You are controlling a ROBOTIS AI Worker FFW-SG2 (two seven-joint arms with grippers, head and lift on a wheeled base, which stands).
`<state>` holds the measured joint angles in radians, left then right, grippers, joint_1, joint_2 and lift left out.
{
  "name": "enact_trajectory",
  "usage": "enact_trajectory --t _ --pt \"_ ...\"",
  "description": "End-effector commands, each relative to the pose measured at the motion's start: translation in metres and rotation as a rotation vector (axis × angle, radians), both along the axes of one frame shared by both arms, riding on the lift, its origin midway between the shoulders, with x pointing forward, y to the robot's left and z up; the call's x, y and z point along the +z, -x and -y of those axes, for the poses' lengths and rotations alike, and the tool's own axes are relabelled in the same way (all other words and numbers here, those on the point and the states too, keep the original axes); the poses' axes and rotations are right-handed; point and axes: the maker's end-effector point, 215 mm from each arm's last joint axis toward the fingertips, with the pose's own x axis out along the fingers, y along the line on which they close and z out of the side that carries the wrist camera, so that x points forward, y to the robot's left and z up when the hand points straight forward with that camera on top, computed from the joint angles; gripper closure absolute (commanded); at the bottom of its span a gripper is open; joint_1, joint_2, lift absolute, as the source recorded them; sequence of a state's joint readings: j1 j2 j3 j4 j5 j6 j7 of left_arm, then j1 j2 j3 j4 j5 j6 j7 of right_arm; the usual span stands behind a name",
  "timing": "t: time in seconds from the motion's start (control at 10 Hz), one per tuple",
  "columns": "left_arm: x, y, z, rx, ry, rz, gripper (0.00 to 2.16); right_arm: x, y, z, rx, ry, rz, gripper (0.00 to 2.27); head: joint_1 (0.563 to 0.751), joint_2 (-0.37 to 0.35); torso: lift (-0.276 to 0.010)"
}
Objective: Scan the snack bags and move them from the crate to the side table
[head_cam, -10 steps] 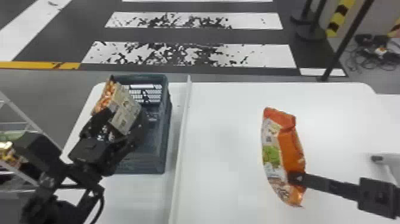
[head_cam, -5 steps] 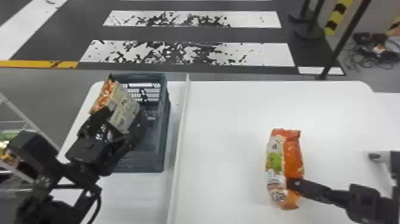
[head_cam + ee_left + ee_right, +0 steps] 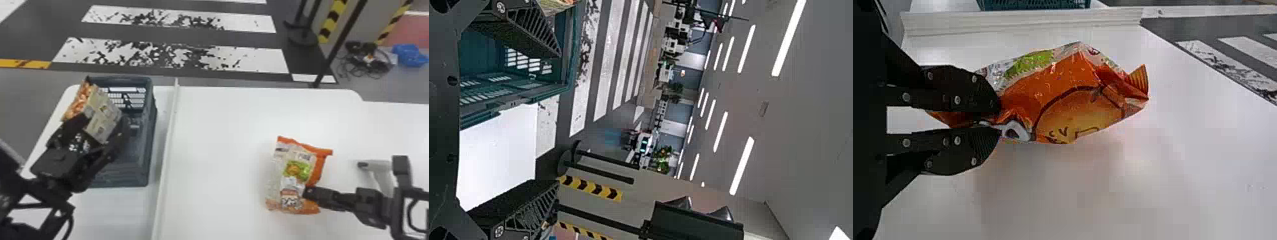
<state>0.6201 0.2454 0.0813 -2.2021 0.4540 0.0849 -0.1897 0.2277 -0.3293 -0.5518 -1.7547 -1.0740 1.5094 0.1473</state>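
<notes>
"One orange snack bag point(image 3: 295, 178), lower right of the head view. Fragile?"
"Probably light, slippery, crushable; pinch its side, where the right gripper's point(image 3: 999, 121) jaws grip it. Left gripper's point(image 3: 559, 120) jaws gape."

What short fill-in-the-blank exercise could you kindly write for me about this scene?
The snack bag held by the right gripper is white, green and ____.
The left gripper is not shut but ____.
The crate stands to the robot's ____ of the long raised divider.
The broad crosswalk stripes on the dark floor are ____.
Missing words: orange; open; left; white.
</notes>
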Motion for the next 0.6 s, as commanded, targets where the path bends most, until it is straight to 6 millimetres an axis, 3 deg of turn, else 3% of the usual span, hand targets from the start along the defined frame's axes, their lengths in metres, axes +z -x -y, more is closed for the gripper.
enact_trajectory --t 0.0,0.1,0.2,0.3,0.4,0.5 --pt "0.001 0.0 0.001 -0.002 0.0 0.001 0.1 -0.005 -0.013 0.033 -0.015 0.116 0.018 0.0 0.695 -0.106 -0.087" --pt "-0.001 0.001 0.0 -0.003 -0.001 -0.002 0.1 -0.002 -0.027 0.054 -0.042 0.165 0.069 0.0 0.695 -0.136 -0.087" --pt "-0.002 0.001 0.0 -0.003 -0.002 -0.004 0.1 0.013 -0.056 0.077 -0.097 0.195 0.22 0.02 0.695 -0.162 -0.087" --pt "-0.002 0.002 0.001 -0.007 -0.003 -0.004 0.1 0.023 -0.066 0.089 -0.106 0.232 0.298 0.02 0.695 -0.185 -0.087" --pt "-0.002 0.003 0.001 -0.006 -0.001 -0.005 0.1 0.037 -0.07 0.095 -0.118 0.264 0.377 0.05 0.695 -0.2 -0.087" --pt "-0.001 0.003 0.001 -0.006 -0.004 -0.004 0.1 0.06 -0.075 0.088 -0.115 0.253 0.486 0.08 0.695 -0.223 -0.087"
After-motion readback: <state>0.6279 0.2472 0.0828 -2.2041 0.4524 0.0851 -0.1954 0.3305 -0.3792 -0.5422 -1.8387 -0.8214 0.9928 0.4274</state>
